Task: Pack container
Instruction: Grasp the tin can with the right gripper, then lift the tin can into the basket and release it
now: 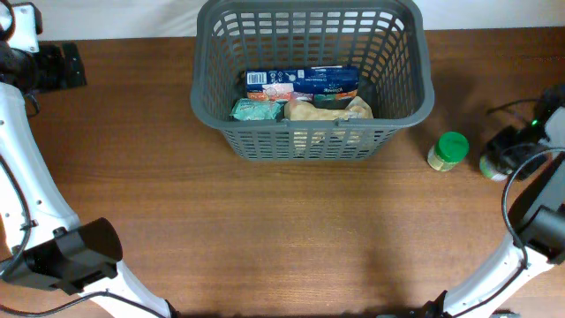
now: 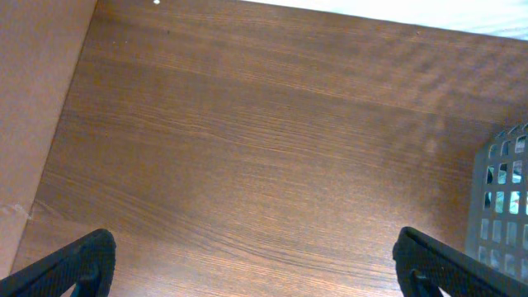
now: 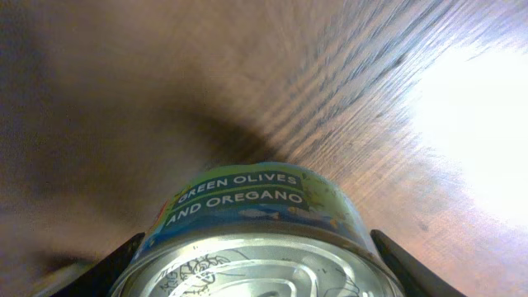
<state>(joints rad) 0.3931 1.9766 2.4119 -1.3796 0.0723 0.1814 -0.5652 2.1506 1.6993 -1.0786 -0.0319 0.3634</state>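
The right tool [image 3: 256, 247] clamps a round metal tin [image 3: 247, 206]; the left tool [image 2: 256, 247] gapes over wood-grained table [image 2: 247, 124] by slotted container [image 2: 503, 206].

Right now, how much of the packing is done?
Partly done: the basket already holds a blue packet, a green packet and a tan bag. In hand: the right arm's jaws sit either side of the olive tin, out on the table. Left to pack: that tin and the green-lidded jar. The left arm's jaws are open and empty.
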